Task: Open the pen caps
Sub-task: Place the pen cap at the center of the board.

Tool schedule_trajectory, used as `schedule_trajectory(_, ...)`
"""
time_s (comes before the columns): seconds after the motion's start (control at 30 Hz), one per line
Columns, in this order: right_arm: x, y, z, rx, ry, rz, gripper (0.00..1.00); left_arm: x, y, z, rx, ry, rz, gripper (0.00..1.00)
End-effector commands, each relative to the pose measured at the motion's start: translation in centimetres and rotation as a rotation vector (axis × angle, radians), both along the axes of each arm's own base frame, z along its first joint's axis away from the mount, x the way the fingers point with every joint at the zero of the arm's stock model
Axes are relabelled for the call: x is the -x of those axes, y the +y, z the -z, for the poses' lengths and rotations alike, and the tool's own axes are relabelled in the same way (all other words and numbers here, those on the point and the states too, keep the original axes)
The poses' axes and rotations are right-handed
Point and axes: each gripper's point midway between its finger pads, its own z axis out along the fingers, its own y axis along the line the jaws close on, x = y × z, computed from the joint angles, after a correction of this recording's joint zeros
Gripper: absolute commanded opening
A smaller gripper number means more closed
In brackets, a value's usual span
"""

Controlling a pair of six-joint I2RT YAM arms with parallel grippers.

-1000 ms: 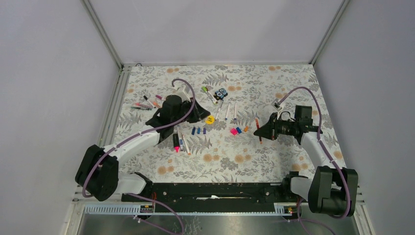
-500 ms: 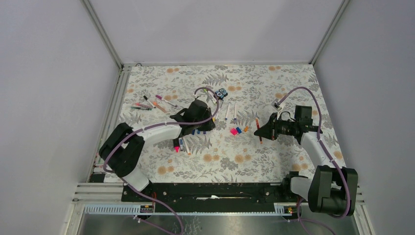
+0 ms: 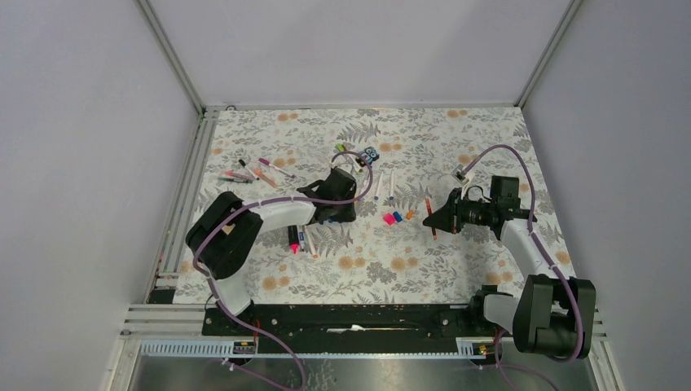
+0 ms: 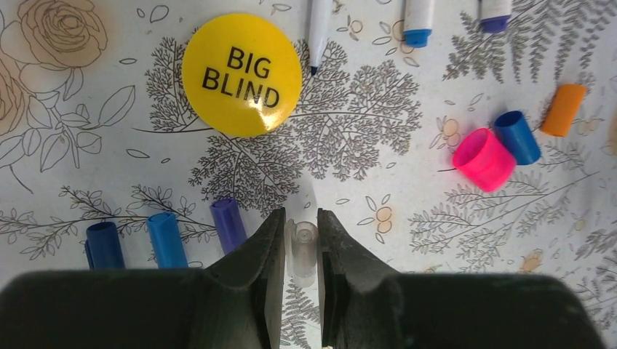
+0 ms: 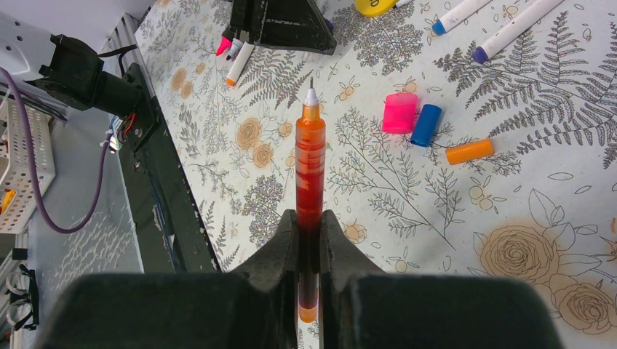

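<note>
My left gripper (image 4: 300, 215) is shut on a clear pen cap (image 4: 304, 251), low over the cloth beside a purple cap (image 4: 228, 224) and two blue caps (image 4: 166, 238). From above, the left gripper (image 3: 336, 207) is near the table's middle. My right gripper (image 5: 311, 217) is shut on an uncapped orange pen (image 5: 310, 163) with its bare tip pointing away; from above this gripper (image 3: 433, 218) hovers at the right. Loose pink (image 5: 400, 113), blue (image 5: 425, 124) and orange (image 5: 469, 151) caps lie between the arms. Uncapped pens (image 4: 319, 29) lie beyond the left gripper.
A yellow disc (image 4: 241, 74) marked BIG BLIND lies just beyond the left gripper. Further pens (image 3: 253, 173) are scattered at the back left. A pink-and-black highlighter (image 3: 292, 238) lies near the left arm. A small black-and-blue block (image 3: 368, 155) sits further back.
My left arm has come down near the middle, carrying the clear cap, and now hangs over the blue caps. The right arm and its pen have not moved.
</note>
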Motion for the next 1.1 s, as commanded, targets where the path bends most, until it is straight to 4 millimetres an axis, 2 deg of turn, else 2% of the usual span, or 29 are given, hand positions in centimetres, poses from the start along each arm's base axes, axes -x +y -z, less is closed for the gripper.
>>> schedule_trajectory(0.0, -0.8, -0.2, -1.0, 0.002, -0.044, -0.007, 0.00, -1.3, -0.3, -0.7, -0.025, -0.038, -0.005, 0.19)
schedule_trajectory(0.3, -0.7, -0.1, -1.0, -0.001, -0.043, -0.008, 0.00, -1.4, 0.1, -0.5, -0.057, -0.039, -0.010, 0.34)
schedule_trajectory(0.53, -0.7, -0.1, -1.1, 0.000, -0.044, -0.008, 0.00, -1.9, -0.2, -2.0, -0.043, -0.066, -0.011, 0.35)
schedule_trajectory(0.7, -1.0, -0.3, -0.8, 0.011, -0.035, 0.004, 0.00, -2.4, 0.1, -5.7, -0.007, -0.157, -0.016, 0.35)
schedule_trajectory(0.87, -2.8, -0.9, -0.2, 0.042, 0.029, 0.077, 0.00, -2.4, 1.3, -10.1, 0.045, -0.298, -0.029, 0.38)
schedule_trajectory(0.97, -4.3, -1.3, 0.3, 0.077, 0.073, 0.128, 0.00, -2.0, 2.6, -12.5, 0.052, -0.382, -0.029, 0.41)
schedule_trajectory(1.07, -6.1, -2.0, 1.3, 0.184, 0.094, 0.215, 0.00, -1.8, 4.8, -14.5, 0.020, -0.465, -0.064, 0.50)
